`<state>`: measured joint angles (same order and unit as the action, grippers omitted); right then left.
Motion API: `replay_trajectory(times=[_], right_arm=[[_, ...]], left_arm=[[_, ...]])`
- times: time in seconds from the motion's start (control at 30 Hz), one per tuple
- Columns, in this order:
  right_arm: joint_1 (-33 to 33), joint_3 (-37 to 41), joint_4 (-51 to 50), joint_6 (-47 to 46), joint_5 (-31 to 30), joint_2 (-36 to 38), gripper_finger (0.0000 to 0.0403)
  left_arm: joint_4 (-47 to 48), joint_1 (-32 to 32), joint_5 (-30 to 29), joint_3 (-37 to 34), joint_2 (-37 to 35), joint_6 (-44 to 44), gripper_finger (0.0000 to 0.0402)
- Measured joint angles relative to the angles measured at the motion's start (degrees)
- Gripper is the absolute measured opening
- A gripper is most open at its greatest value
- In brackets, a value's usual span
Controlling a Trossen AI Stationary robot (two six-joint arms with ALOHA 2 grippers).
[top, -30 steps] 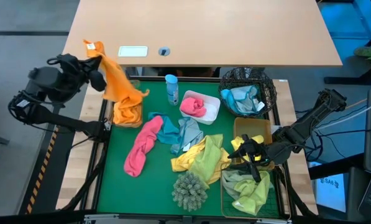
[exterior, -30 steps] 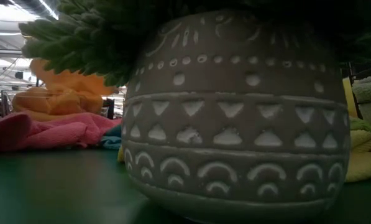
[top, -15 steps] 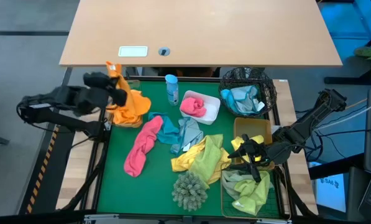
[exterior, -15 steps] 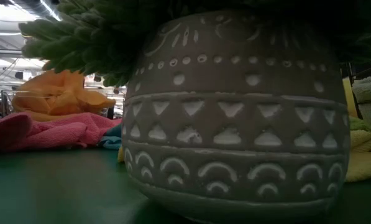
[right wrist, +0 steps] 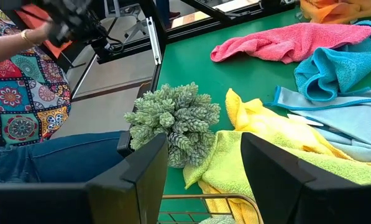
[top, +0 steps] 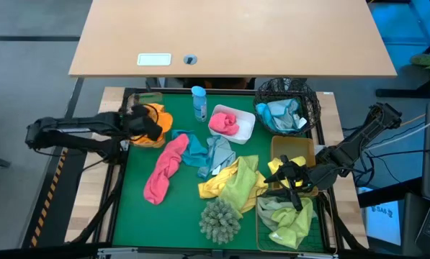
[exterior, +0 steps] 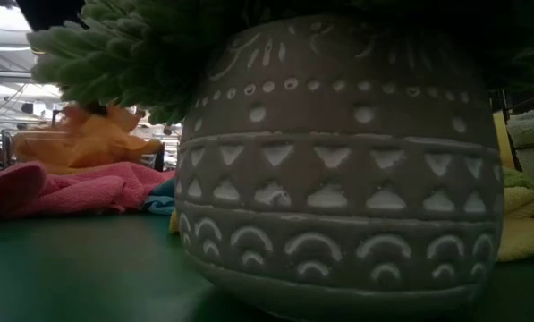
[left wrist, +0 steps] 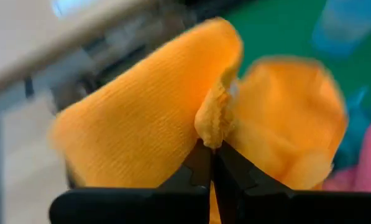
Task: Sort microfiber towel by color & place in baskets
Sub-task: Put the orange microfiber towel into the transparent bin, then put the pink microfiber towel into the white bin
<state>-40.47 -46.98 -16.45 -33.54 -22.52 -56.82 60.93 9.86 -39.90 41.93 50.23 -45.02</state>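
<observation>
My left gripper is over the clear tub at the mat's far left corner and is shut on an orange towel. That towel bunches on the orange pile in the tub and also shows in the low view. My right gripper is open and holds nothing. It hovers by the near gold basket of pale green towels. Pink, teal-blue, grey, yellow and pale green towels lie loose on the green mat. My left gripper pinches a raised fold of the orange towel between its two shut fingers, several layers bunched together. The cloth spreads slack to both sides of the fingers and rests on the orange pile in the tub.
A white tub holds a pink towel. The black mesh basket holds teal and grey towels, and the far gold basket holds yellow. A blue bottle stands at the far edge, and a shaggy plant in a patterned pot stands near. A seated person is at the table's near side.
My left gripper has come down and moved toward the table's right and near side, to the clear tub, staying shut on the orange towel. The towel, which hung long below the gripper, has collapsed into a bunch on the orange pile.
</observation>
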Motion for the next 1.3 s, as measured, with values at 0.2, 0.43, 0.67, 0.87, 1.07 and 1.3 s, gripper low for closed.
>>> replay_trajectory(times=[0.2, 0.43, 0.67, 0.87, 1.07, 1.3], right_arm=[[0.00, 0.00, 0.00, 0.00, 0.00, 0.00, 0.0202], [0.00, 0.00, 0.00, 0.02, 0.00, 0.00, 0.0202], [0.00, 0.00, -0.02, 0.00, 0.00, 0.00, 0.0202], [0.00, -0.01, -0.02, 0.00, 0.01, 0.00, 0.0202], [0.00, -0.02, -0.04, 0.00, 0.02, -0.02, 0.0202], [0.00, 0.00, -0.04, 0.00, 0.02, -0.02, 0.0202]], left_arm=[[-7.37, 4.71, 11.51, -8.02, 3.57, 0.39, 0.0000], [-10.63, 8.86, 17.13, -11.56, 9.08, 0.54, 0.0003], [-11.96, 9.69, 17.70, -10.04, 8.95, 0.59, 0.0031], [-11.04, 9.69, 21.03, -4.46, 7.77, 4.59, 0.0064], [-5.45, 9.69, 21.48, 3.44, 7.77, 10.04, 0.0109], [-0.84, 9.69, 23.36, 11.52, 7.72, 11.14, 0.0144]])
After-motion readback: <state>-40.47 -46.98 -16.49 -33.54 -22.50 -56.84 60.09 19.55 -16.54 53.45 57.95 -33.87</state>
